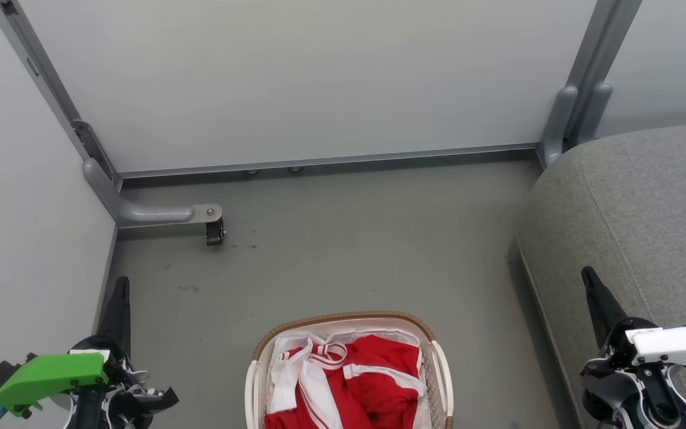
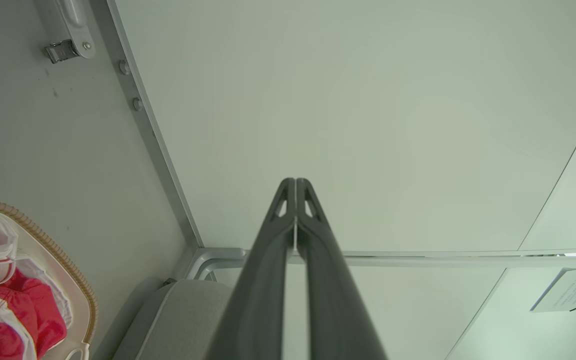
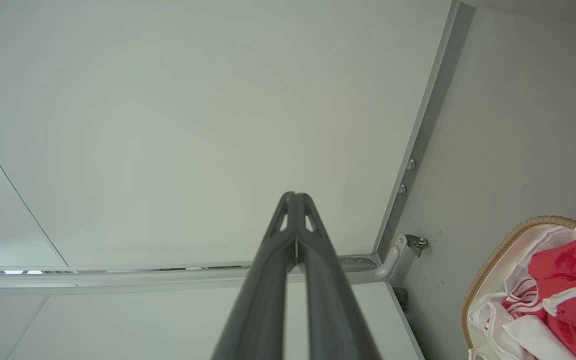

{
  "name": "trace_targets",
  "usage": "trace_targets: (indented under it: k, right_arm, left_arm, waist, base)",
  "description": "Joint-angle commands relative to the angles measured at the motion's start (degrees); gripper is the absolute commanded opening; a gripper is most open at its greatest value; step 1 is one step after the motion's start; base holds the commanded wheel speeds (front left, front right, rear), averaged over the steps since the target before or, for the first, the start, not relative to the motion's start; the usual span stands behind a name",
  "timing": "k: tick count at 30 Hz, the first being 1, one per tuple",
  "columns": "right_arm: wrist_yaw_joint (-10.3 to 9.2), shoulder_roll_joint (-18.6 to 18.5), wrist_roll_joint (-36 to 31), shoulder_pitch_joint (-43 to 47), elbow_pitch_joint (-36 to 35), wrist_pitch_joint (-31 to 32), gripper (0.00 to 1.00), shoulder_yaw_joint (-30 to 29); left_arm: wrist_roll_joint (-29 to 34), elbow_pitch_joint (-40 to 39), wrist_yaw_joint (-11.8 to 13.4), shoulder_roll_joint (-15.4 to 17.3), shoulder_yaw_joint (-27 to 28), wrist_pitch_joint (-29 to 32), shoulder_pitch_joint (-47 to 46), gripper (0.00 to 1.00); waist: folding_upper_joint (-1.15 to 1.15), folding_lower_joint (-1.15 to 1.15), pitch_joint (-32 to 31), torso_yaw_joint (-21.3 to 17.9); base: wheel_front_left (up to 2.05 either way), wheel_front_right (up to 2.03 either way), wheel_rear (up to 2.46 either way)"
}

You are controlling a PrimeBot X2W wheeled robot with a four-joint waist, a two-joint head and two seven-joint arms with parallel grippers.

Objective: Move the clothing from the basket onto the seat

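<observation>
Big grey seat [image 1: 635, 220] on our right, rounded corner close to partition [image 1: 319, 77]. Basket [image 1: 343, 316] on floor [image 1: 349, 238], low centre in head view, left of seat and apart from it. Clothing [image 1: 379, 369] heaped inside basket, red with white trim. Our left gripper [image 2: 295, 184] pinched fully closed, nothing in it, left of basket. Right gripper [image 3: 295, 196] same deal: fingers pressed together, empty, seen against seat's edge.

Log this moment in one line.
clothes in basket | left hand shut, empty | right hand shut, empty | sofa beside basket
</observation>
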Motion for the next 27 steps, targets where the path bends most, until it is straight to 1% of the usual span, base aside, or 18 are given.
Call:
trace_targets:
  k: [1,25,26,27]
  right_arm:
    - [0.06,-0.17,-0.03,-0.62,0.08,-0.16,0.0,-0.06]
    - [0.06,-0.17,-0.03,-0.62,0.08,-0.16,0.0,-0.06]
    - [0.0,0.0,0.0,-0.01,-0.01,0.0,1.0,0.0]
    - [0.0,0.08,-0.01,0.12,0.23,-0.01,1.0,0.0]
  left_arm:
    - [0.25,-0.04,-0.06,0.14,0.08,-0.03,-0.76,0.0]
    - [0.25,-0.02,-0.06,0.15,0.08,-0.03,-0.76,0.0]
    - [0.0,-0.01,0.0,0.0,0.01,-0.01,0.0,1.0]
    - [-0.01,0.3,0.0,-0.04,0.0,-0.02,0.09,1.0]
  waist:
    - [0.0,0.0,0.0,0.0]
    - [0.0,0.0,0.0,0.0]
    - [0.0,0.0,0.0,0.0]
    - [0.0,0.0,0.0,0.0]
  base:
    - [0.0,0.0,0.0]
    - [0.0,0.0,0.0]
    - [0.0,0.0,0.0]
    - [0.0,0.0,0.0]
